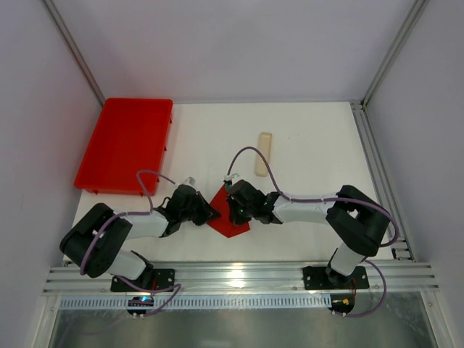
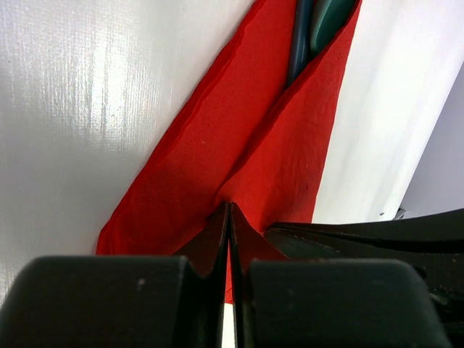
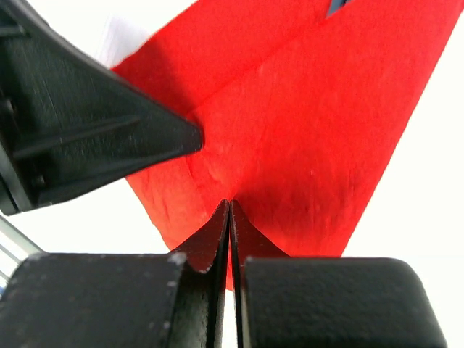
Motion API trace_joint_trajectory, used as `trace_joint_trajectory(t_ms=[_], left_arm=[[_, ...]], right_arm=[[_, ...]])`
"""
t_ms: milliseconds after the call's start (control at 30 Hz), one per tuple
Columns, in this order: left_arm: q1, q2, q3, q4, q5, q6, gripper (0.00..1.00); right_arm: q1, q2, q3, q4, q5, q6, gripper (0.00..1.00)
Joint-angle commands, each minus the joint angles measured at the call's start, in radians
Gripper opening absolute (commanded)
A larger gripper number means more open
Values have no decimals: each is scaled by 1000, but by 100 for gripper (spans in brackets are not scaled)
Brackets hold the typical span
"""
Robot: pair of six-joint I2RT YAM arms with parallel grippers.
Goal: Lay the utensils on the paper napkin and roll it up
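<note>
Both arms have the paper napkin (image 1: 230, 221) pressed under their tips rn, jaws squeezed fully together w/ no red paper caught between em. The left gripper (image 1: 208, 213) presses it from 9 o'clock and the right gripper (image 1: 233, 208) from 3 o'clock. The napkin's folded over, front-middle of the table (image 1: 312, 138). In the left wrist cam the utensils (image 2: 310, 29) poke out of the fold at 1 o'clock, teal ends only. The red tray (image 1: 123, 145) is at 10 o'clock of the napkin and the beige strip (image 1: 263, 154) at 1 o'clock, both well apart from it.
</note>
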Motion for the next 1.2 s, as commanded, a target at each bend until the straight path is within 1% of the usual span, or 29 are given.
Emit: trace_joint_trajectory(t_ms=[0, 167, 267, 467, 633, 700, 733, 800, 833, 900, 933, 967, 1033, 1167], left_arm=[[-5, 30, -21, -149, -48, 54, 0], [-6, 29, -21, -149, -48, 56, 0], [-6, 29, -21, -148, -50, 56, 0], [-6, 12, -15, -159, -53, 66, 0], [-6, -22, 22, -229, -73, 101, 1], [-6, -57, 52, -267, -87, 121, 5], [-6, -73, 63, -313, -102, 128, 9], [-6, -129, 87, -367, -128, 144, 15], [-5, -154, 95, -428, -156, 149, 27], [-5, -233, 121, -493, -202, 160, 38], [-6, -260, 131, -560, -215, 164, 45], [-5, -283, 140, -594, -249, 164, 49], [-6, -350, 163, -690, -271, 155, 52], [-6, -427, 161, -798, -286, 109, 53]], right_arm=[[13, -51, -26, 49, 7, 17, 4], [18, -40, -41, 49, 8, 23, 4], [19, -42, -58, 88, 11, 26, 4], [21, -17, -58, 63, 45, 47, 4], [37, 7, -55, 63, 63, 84, 4], [38, 18, -54, 63, 73, 112, 4], [39, 30, -54, 63, 73, 121, 4], [39, 43, -54, 63, 70, 145, 4], [42, 52, -54, 66, 73, 153, 4], [42, 60, -55, 71, 76, 168, 4], [41, 61, -55, 72, 80, 173, 4], [42, 61, -57, 75, 83, 176, 4], [42, 64, -63, 94, 83, 193, 4], [42, 75, -70, 118, 74, 201, 4]])
